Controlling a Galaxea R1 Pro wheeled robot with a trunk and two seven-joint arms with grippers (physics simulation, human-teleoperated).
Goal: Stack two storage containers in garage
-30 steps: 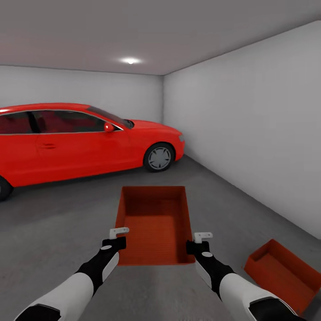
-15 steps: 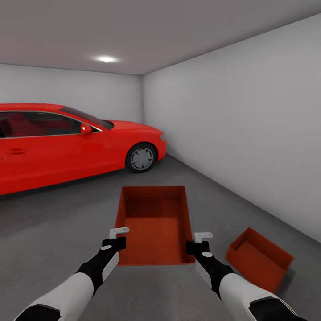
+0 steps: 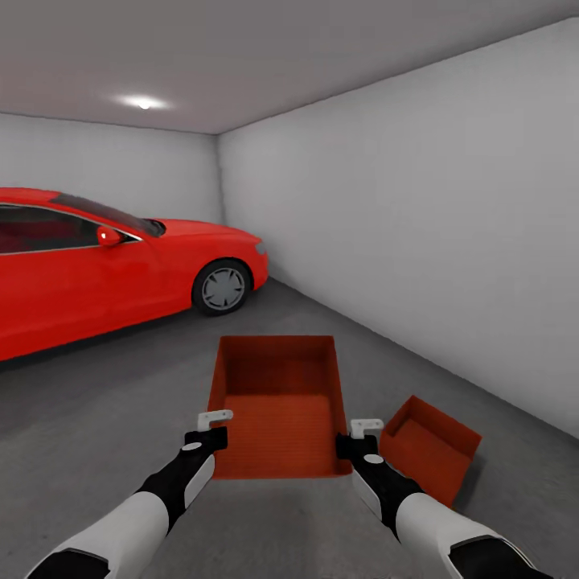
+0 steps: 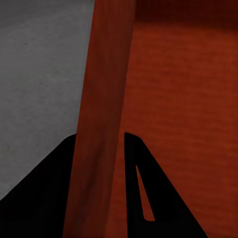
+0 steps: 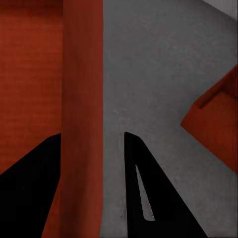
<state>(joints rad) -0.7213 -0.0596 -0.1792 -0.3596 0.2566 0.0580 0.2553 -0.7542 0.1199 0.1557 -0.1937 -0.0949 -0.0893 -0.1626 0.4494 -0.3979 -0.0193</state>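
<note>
At far left the red car (image 3: pixel 104 265) is parked on the garage's dark grey concrete floor (image 3: pixel 96 418), white walls around. My left end effector (image 3: pixel 211 428) pinches the left wall of the carried container (image 3: pixel 277 406), and my right end effector (image 3: pixel 359 434) pinches its right wall, holding it above the floor. Just right of it, the other container (image 3: pixel 430 446) already sits on the concrete, so I judge only the stacking is left.

Grey concrete floor (image 3: pixel 96 418), white walls (image 3: pixel 418 209), red car (image 3: pixel 104 257), ceiling light (image 3: pixel 143 103)
</note>
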